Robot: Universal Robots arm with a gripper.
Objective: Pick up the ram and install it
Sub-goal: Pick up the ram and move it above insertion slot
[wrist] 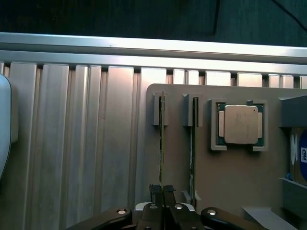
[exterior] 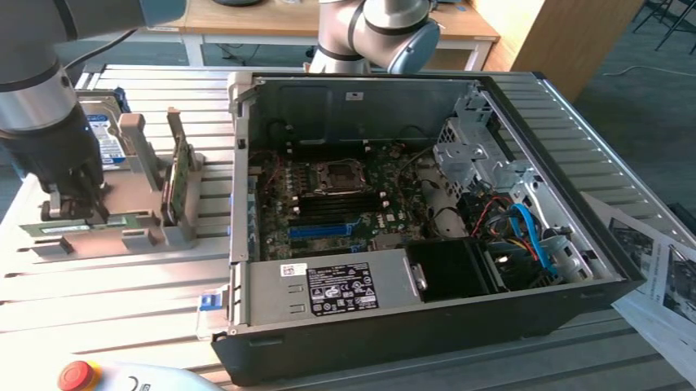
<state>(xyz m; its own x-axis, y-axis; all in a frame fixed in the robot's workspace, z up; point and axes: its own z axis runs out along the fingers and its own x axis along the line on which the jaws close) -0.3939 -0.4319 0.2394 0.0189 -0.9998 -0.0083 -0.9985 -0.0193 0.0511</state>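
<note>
1. My gripper (wrist: pixel 163 189) is clenched on the ram (wrist: pixel 162 139), a thin green stick held on its edge just above a slot of the grey holder (wrist: pixel 225 187).
2. In the exterior view my gripper (exterior: pixel 72 208) is low over that holder, at the exterior view's left of the open computer case (exterior: pixel 435 342).
3. Writing: the power supply label (exterior: pixel 342 289) carries small print and marks, but I cannot read them. The hard drive (wrist: pixel 301 153) has a blue-white label (its letters are not legible either).
4. Just beside my ram stands a second stick (wrist: pixel 193 139) – then the CPU chip (wrist: pixel 240 124) in its own pocket.
5. Inside the case lies the motherboard (exterior: pixel 326 195); a blue cable (exterior: pixel 527 228) and other wires crowd the side at the exterior view's right.
6. A red button (exterior: pixel 78 375) sits on the table in front of the case, and papers (exterior: pixel 653 269) lie at the exterior view's right.
</note>
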